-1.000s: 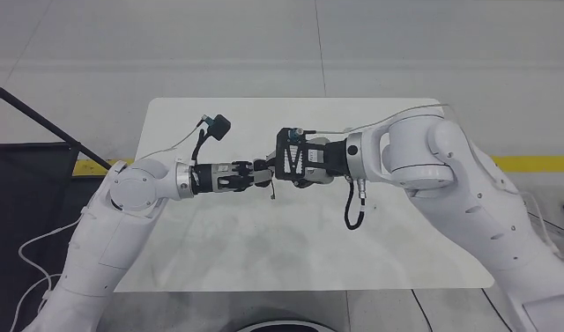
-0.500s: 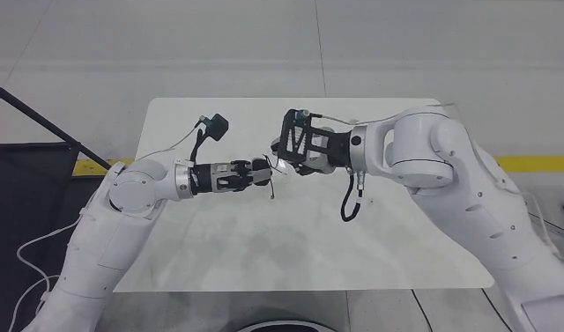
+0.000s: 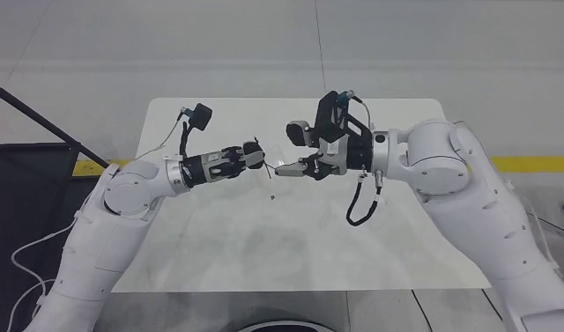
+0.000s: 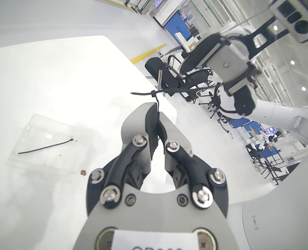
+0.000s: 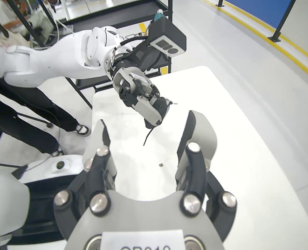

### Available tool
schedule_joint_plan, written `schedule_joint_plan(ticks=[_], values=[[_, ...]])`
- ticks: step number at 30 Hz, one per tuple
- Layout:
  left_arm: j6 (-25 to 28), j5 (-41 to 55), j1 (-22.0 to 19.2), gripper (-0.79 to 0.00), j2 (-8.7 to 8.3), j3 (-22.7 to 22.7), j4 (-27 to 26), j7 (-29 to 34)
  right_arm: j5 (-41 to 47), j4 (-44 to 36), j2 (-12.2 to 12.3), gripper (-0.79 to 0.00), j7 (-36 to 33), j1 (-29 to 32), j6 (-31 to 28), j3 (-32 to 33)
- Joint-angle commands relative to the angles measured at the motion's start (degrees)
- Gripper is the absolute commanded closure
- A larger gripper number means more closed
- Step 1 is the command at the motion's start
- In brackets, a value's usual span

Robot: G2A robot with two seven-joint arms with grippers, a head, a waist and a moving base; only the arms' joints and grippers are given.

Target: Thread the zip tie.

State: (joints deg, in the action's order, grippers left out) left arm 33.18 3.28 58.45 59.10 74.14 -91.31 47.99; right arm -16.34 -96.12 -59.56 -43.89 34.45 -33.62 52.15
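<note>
A thin black zip tie (image 4: 154, 94) is pinched in my left gripper (image 4: 156, 110), which is shut on it above the white table (image 3: 352, 244). Its head end sticks out past the fingertips, with a short strip crossing it. In the right wrist view the tie's tail (image 5: 148, 136) hangs below the left gripper (image 5: 154, 110). My right gripper (image 3: 291, 151) is open and holds nothing. It faces the left gripper (image 3: 256, 153) across a small gap. Its two fingers (image 5: 195, 126) stand wide apart.
A second black zip tie (image 4: 46, 147) lies on a clear plastic sheet (image 4: 34, 131) on the table. A small brown crumb (image 3: 273, 194) sits below the two grippers. The table's near half is bare white surface. People stand beyond the table's left side.
The right gripper was close against the left gripper a second ago. It has since drawn back to the right, turned and opened. The left gripper has risen slightly with the tie.
</note>
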Motion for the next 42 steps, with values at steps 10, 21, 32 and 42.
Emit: schedule_joint_plan(ticks=[10, 21, 32, 42], values=[[2.32, -3.9, 0.43, 0.0, 0.32, -0.56, -1.28, -7.07, 3.9, 1.13, 0.27, -0.785, -0.51, 3.48, 5.52, 0.71], [2.8, -4.92, 0.26, 0.0, 0.47, -1.79, -1.74, -8.11, 8.67, 4.33, -1.08, -0.459, -0.62, 4.01, 9.39, -2.7], [3.04, -4.08, 0.41, 0.0, 0.37, -1.81, -1.85, -7.9, 10.94, 6.89, -2.58, -0.317, -2.34, 2.16, 9.26, -5.25], [3.1, -3.87, 0.37, 0.0, 0.3, -1.9, -1.67, -7.65, 10.83, 7.35, -3.19, 0.0, -2.21, 2.19, 9.46, -5.15]])
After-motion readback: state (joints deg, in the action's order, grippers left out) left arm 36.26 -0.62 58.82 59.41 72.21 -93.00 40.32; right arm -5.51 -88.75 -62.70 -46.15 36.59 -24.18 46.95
